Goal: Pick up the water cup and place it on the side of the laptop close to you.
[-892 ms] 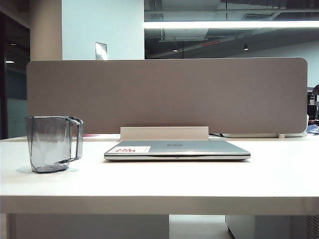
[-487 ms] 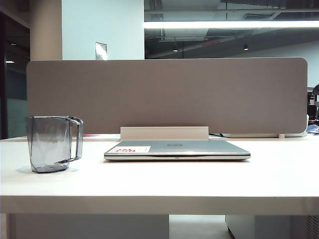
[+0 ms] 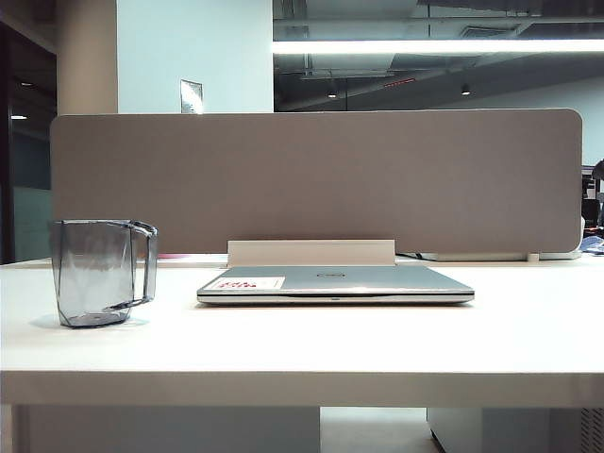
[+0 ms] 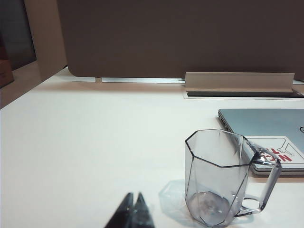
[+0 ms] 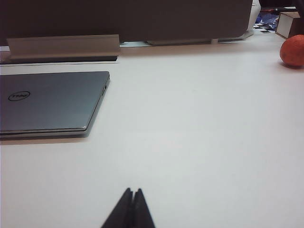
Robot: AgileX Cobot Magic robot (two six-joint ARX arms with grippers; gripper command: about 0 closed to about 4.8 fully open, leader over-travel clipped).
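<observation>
The smoky-grey water cup stands upright on the white table, left of the laptop, handle toward the laptop; the left wrist view shows the water cup too. The closed silver laptop lies flat at the table's middle, a white-and-red sticker on its lid; each wrist view catches part of the laptop. My left gripper is shut and empty, short of the cup and apart from it. My right gripper is shut and empty over bare table, nearer than the laptop's corner. Neither gripper appears in the exterior view.
A tall grey partition closes off the table's far side, with a long beige block at its foot behind the laptop. An orange-red ball lies far off at the right. The table's front edge runs across the exterior view.
</observation>
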